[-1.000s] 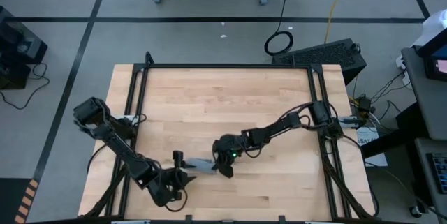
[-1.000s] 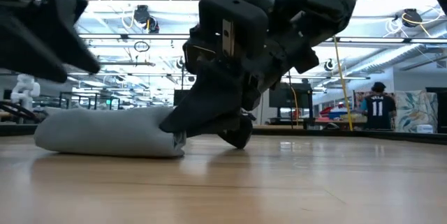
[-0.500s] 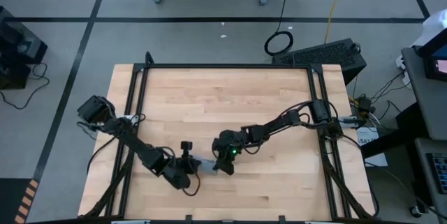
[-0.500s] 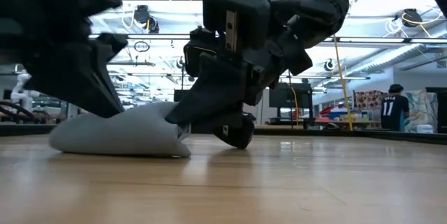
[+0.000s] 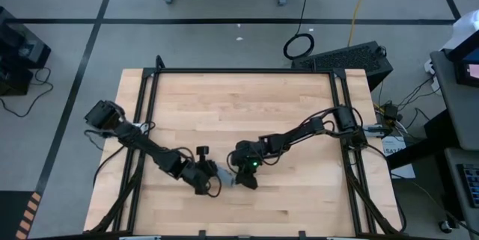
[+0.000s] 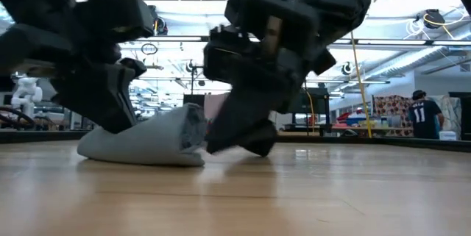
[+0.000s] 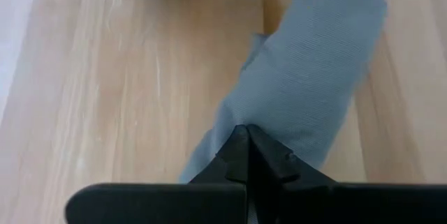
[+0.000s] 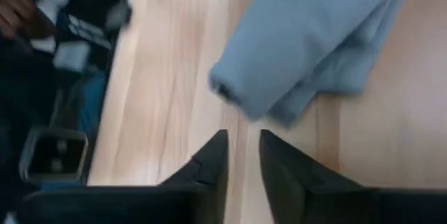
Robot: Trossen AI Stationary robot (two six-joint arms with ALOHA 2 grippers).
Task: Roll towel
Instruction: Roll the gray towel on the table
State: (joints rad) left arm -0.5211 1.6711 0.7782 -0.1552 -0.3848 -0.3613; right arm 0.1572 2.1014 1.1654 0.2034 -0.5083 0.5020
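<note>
On the wooden table, near its front edge, the rolled towel is pinched by the left gripper; the right gripper, slightly parted, is held just beside it.

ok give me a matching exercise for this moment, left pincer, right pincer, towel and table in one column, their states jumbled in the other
Things:
1. left pincer
2. right pincer
3. towel
4. table

States:
A. bare pale wood, carrying everything
B. fingers slightly apart, holding nothing, just off one end of the roll
C. grey-blue, rolled up, lying between the two arms
D. shut, tips pressed at the cloth's edge

Pairs: 1-D, 2-B, 3-C, 4-A
</note>
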